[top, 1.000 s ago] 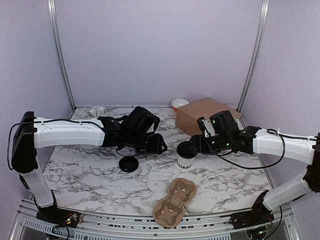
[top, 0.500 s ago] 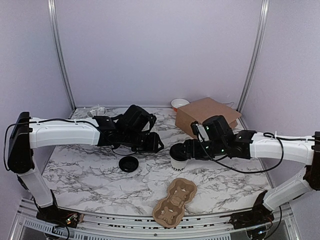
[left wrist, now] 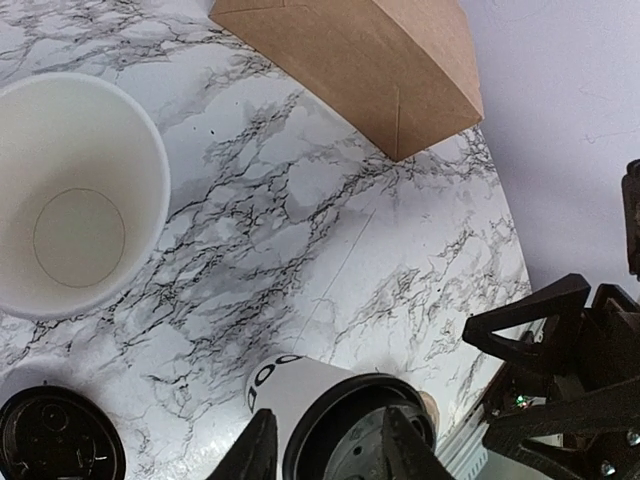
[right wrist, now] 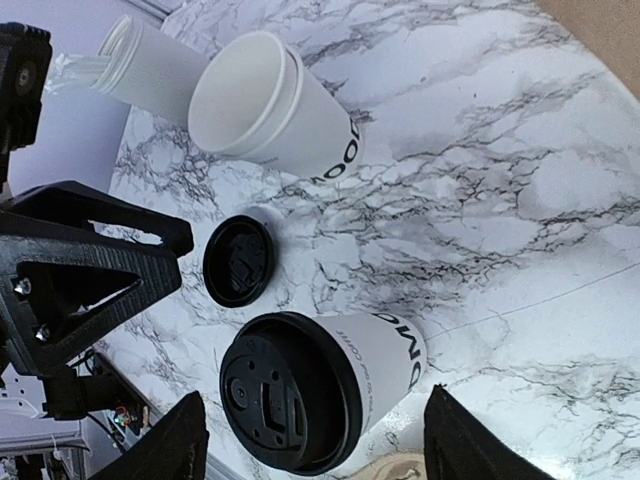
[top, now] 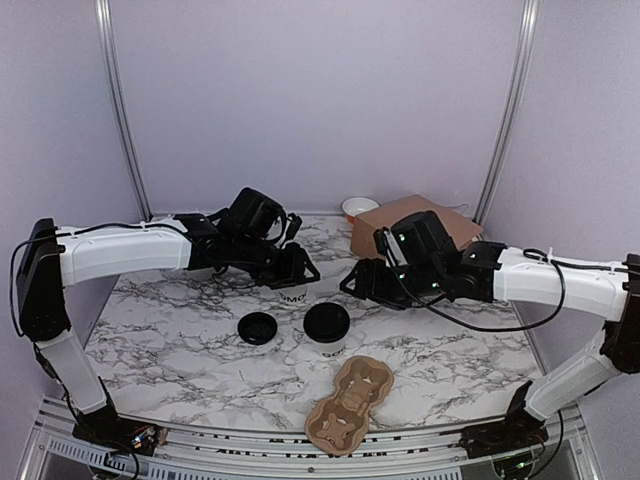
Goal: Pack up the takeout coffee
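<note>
Takeout coffee point(top: 327, 330) stands upright just below the middle of the top frame, long axis straight up. Its round, glossy black plastic lid point(top: 327, 319) faces the camera, above a smooth white paper wall with black lettering. It's on the marble table point(top: 180, 340), touching neither pincer. My left pincer point(right wrist: 185, 257) and right pincer point(left wrist: 478, 382) are both partly open, pinching nothing. A brown moulded pulp carrier point(top: 350, 402) lies just below it.

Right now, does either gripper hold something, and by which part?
Nothing is held: left gripper and right gripper are open; the lidded coffee cup stands free.
</note>
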Available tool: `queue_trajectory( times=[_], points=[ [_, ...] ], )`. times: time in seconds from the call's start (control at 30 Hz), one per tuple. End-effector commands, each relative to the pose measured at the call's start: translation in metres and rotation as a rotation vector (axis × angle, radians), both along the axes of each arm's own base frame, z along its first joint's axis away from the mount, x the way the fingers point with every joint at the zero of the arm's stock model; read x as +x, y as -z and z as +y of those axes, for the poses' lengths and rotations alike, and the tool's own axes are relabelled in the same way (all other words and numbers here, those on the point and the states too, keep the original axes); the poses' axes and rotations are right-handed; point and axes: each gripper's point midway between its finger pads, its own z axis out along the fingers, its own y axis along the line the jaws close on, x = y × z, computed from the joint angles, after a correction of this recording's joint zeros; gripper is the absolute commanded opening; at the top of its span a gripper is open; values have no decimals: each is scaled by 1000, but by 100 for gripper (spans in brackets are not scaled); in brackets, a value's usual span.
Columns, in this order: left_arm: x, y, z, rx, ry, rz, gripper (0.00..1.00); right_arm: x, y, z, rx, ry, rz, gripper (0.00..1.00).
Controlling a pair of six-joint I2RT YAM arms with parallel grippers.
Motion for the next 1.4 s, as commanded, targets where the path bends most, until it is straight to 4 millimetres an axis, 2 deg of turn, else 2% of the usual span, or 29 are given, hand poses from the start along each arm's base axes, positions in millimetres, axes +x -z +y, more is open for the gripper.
queue_trajectory(
  times=[0.0,0.1,0.23,0.3,0.4,0.5,0.6,0.77,0.9,1.1,1.23,1.37],
  points=[
    [-15,-6,3,-5,69,16,38,6,-27,-14,9,26,-73,71],
    [-22,-7,9,-2,59,-1,38,-8,-10,-23,-1,9,-74,69],
    [-31,-5,14,10,13,-33,39,-33,-4,-33,78,-34,-93,65],
    [-31,-2,13,-6,-13,-25,39,-36,-3,-42,81,-48,-101,61],
    [-32,0,9,-20,-57,-21,40,-30,-10,-52,112,-95,-104,55],
    [-34,-3,0,-37,-88,-25,40,-16,-18,-64,146,-122,-118,52],
    [-36,-4,-6,-31,-129,-38,40,-4,-11,-74,124,-143,-124,49],
    [-31,-1,-7,-16,-176,-58,41,-8,11,-68,117,-245,-92,46],
    [-26,5,-3,39,-164,-60,42,-16,20,-64,172,-249,-69,46],
    [-18,3,-7,20,-89,-45,45,-19,17,-48,231,-203,-92,44],
    [-13,-5,-9,17,-16,-70,48,-23,22,-28,247,-184,-71,42],
    [-12,2,-13,65,45,-86,50,-20,34,-24,269,-134,-19,38]
  ],
)
